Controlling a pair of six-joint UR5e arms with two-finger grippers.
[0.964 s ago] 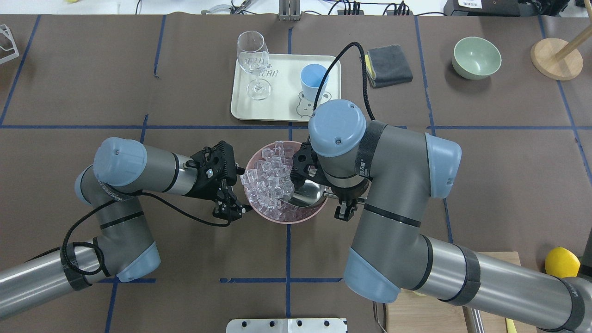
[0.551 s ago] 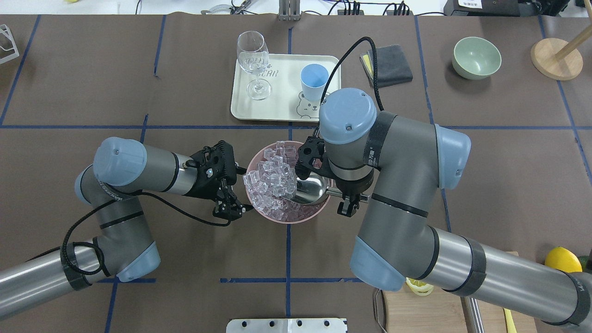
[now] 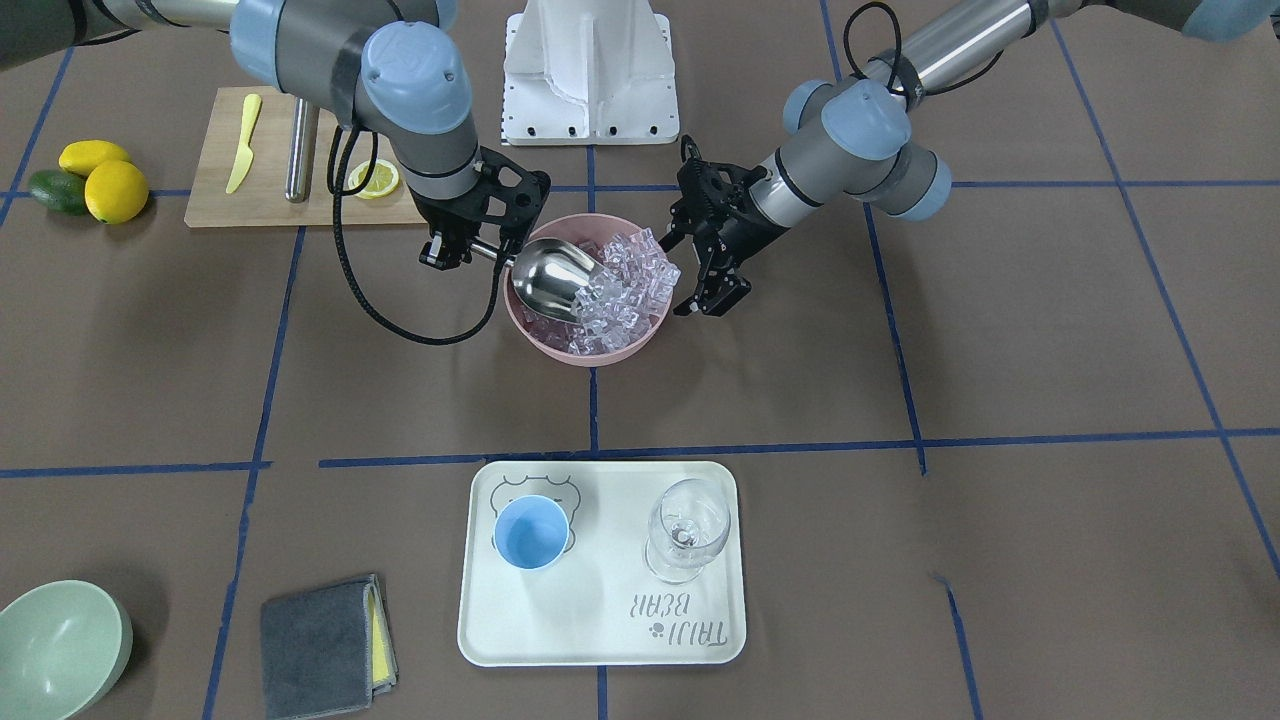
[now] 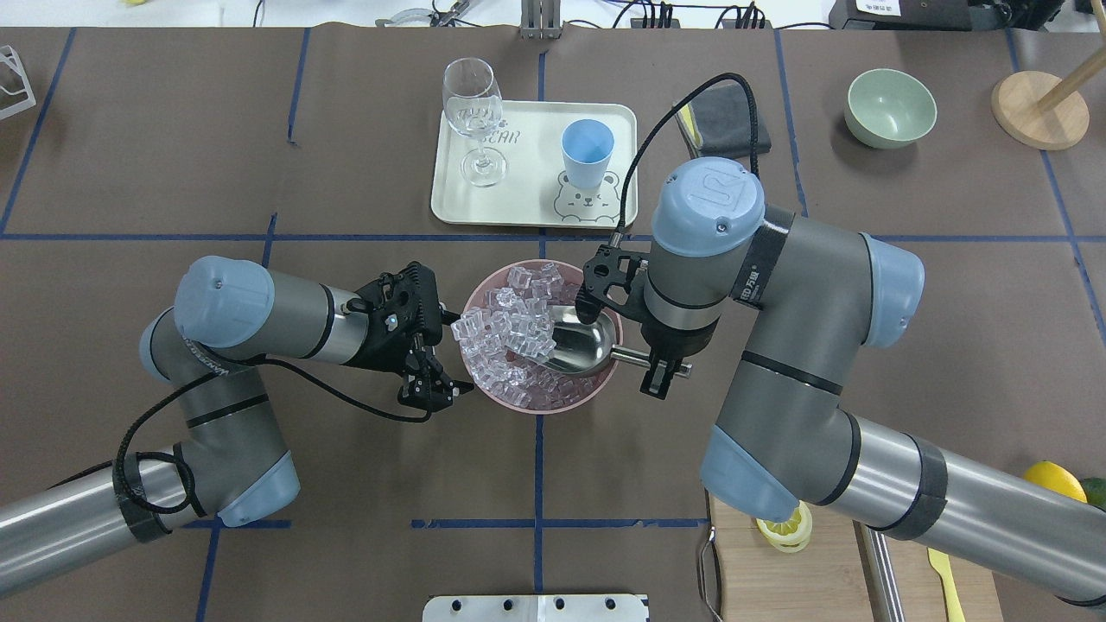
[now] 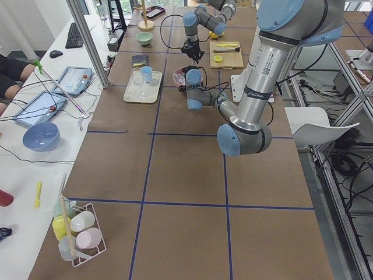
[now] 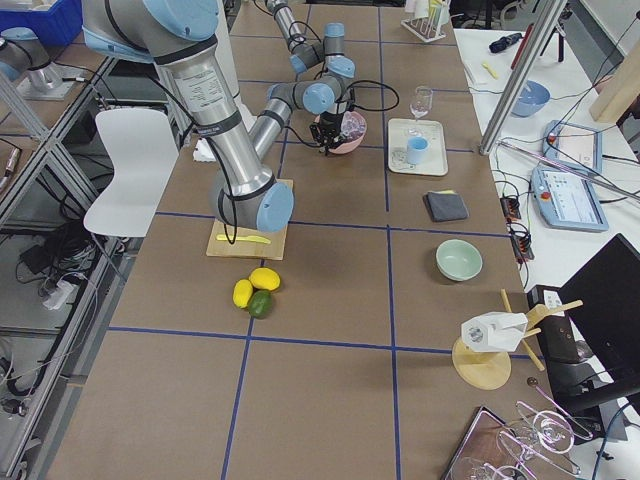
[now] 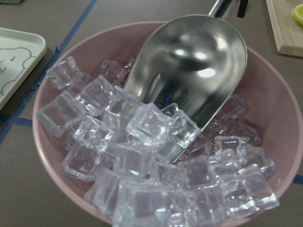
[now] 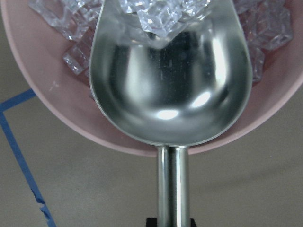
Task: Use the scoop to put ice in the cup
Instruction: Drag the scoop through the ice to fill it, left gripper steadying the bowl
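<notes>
Though printed faint and grey, reads "BEAR" on the cream tray (image 4: pixel 527 181), next to a bear-face outline; word before it too unsure to give. Also small white print on the right arm's black wrist band, too small to read.

Lies near the middle of the tabletop's (image 4: pixel 173 130) far edge: smooth plastic, rectangular, rounded corners, raised rim. Carries the cup (image 4: pixel 587 154), light blue, round, handleless, upright on the bear drawing with nothing seen inside, and a clear stemmed wine glass (image 4: pixel 473 112) well apart from it.

Grips the thin straight rod handle of the scoop (image 4: pixel 583 345) in the right end effector (image 4: pixel 661 367), fingers clenched on it. Rests the trough, shiny steel, rounded and mirror-smooth, inside the pink bowl (image 4: pixel 562 404) at mid-tabletop, handle crossing the rim on the side toward the right edge. Presses the open mouth against the ice (image 4: pixel 510 333): glassy, square-edged cubes heaped over the bowl's other half, a few lying on the scoop's lip, the rest of the trough bare.

Hangs the left end effector (image 4: pixel 428 396) just beside the bowl's rim toward the left edge, fingers apart, grasping nothing.

Toward the far right corner, a matte pale green bowl (image 3: pixel 55 650) and a folded grey cloth (image 3: pixel 320 645)
</notes>
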